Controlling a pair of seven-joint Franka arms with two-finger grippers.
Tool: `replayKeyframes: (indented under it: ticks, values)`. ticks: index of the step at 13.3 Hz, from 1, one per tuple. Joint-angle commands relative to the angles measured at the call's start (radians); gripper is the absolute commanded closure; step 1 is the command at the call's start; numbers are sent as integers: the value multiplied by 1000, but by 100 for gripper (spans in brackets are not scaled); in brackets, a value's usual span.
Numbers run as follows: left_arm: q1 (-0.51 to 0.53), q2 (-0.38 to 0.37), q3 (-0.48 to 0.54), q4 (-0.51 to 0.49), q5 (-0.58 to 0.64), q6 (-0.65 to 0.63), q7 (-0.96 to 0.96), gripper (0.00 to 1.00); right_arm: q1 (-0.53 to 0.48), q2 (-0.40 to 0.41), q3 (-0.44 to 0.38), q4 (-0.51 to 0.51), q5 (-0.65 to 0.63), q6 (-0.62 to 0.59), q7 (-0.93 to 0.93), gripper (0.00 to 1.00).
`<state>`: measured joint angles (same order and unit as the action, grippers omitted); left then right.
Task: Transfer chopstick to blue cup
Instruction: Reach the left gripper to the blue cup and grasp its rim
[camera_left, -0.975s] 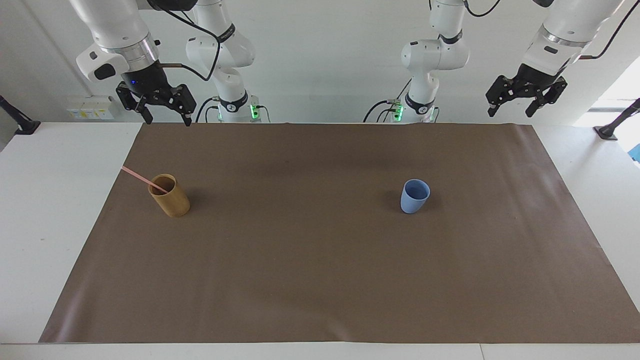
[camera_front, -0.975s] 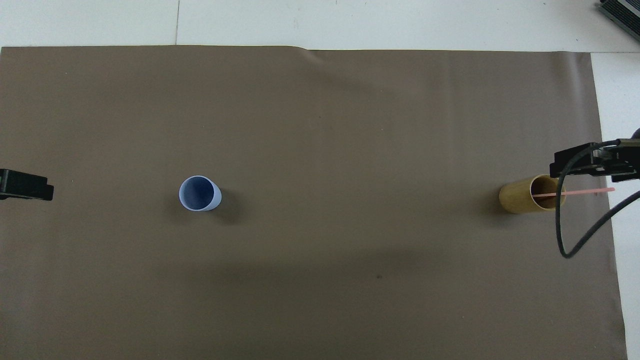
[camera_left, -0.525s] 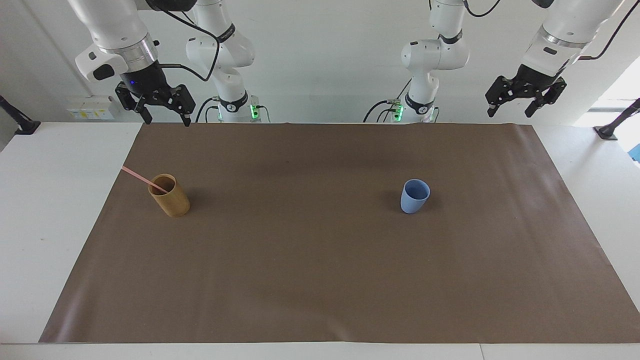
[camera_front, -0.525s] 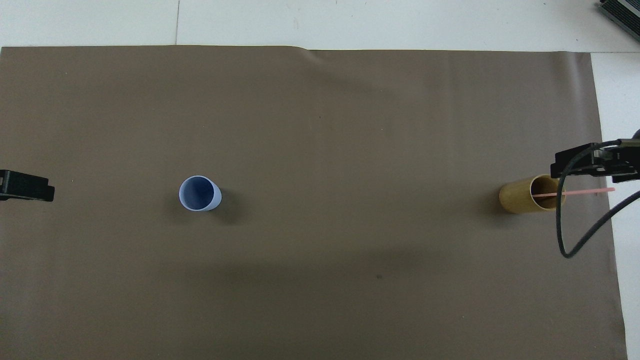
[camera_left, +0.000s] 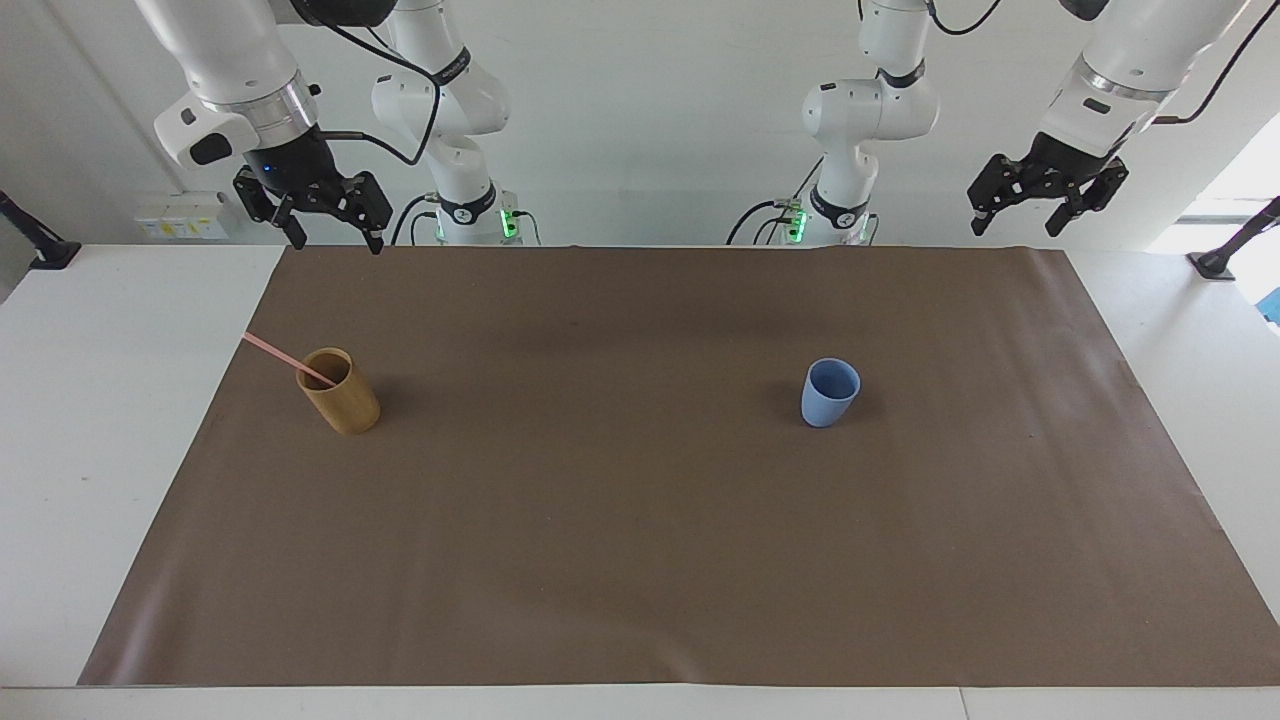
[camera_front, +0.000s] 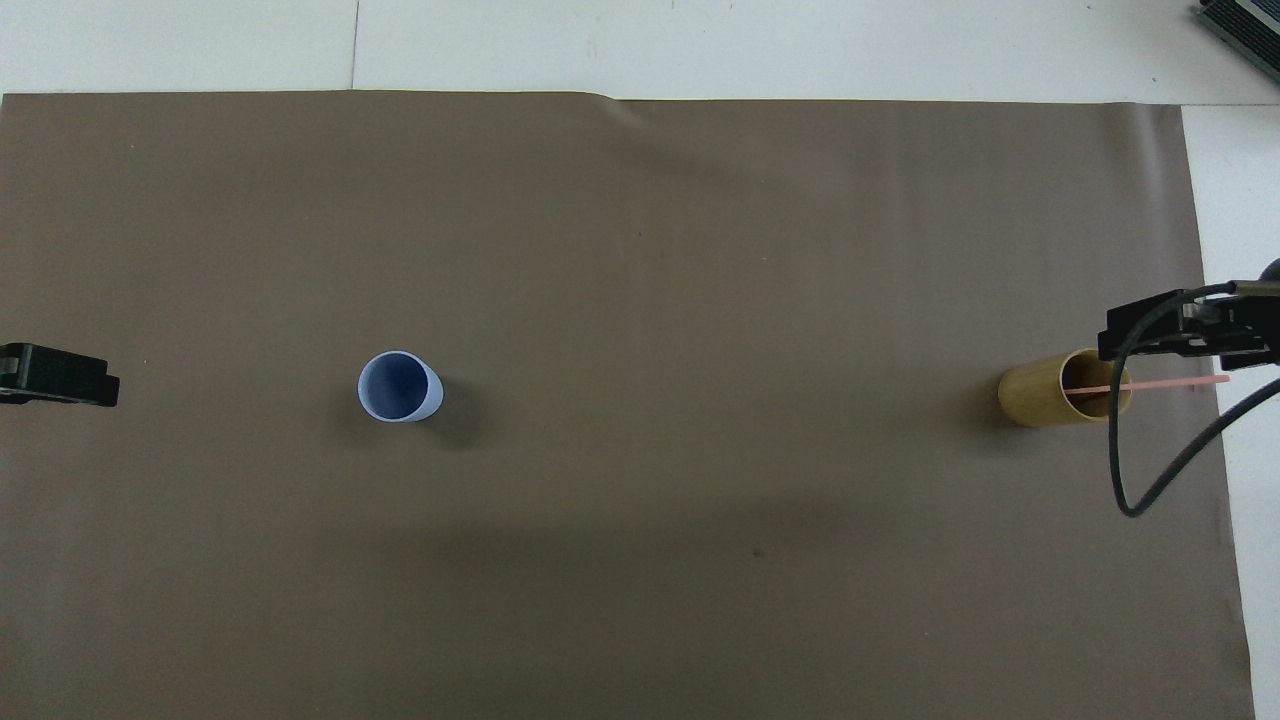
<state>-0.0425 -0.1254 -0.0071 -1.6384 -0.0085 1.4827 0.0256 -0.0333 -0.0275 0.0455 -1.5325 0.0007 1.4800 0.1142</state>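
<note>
A smooth brown mat (camera_left: 640, 520) covers the white bench (camera_left: 90, 420). The chopstick (camera_left: 275, 353) – thin, straight, pale pink – leans in a tan bamboo-like cylinder cup (camera_left: 345, 400) toward the right arm's end. The blue cup (camera_left: 829, 393), matte and tapered, stands empty, well apart. The right claw (camera_left: 330, 225) and left claw (camera_left: 1018, 205) hang raised, both spread wide, holding nothing.

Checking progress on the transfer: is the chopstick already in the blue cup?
No, the chopstick leans in the bamboo cup, and the blue cup stands empty.
</note>
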Motion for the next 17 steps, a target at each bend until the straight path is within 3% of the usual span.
replayKeyframes:
  ticks: [1,7,10,14,17]
  values:
    - [19,-36,-10,-116,-24,97,4,0,-14,-22,7,-25,8,17,19,0]
    - [-63,-22,-13,-392,-33,421,-64,0,-14,-22,5,-28,8,17,19,0]
    - [-102,47,-13,-431,-56,529,-113,0,-20,-22,5,-29,8,17,19,0]
    - [-178,101,-13,-564,-57,712,-217,0,-22,-22,5,-29,8,17,18,0]
    - [-178,105,-13,-572,-56,742,-227,0,-22,-22,5,-29,8,17,18,0]
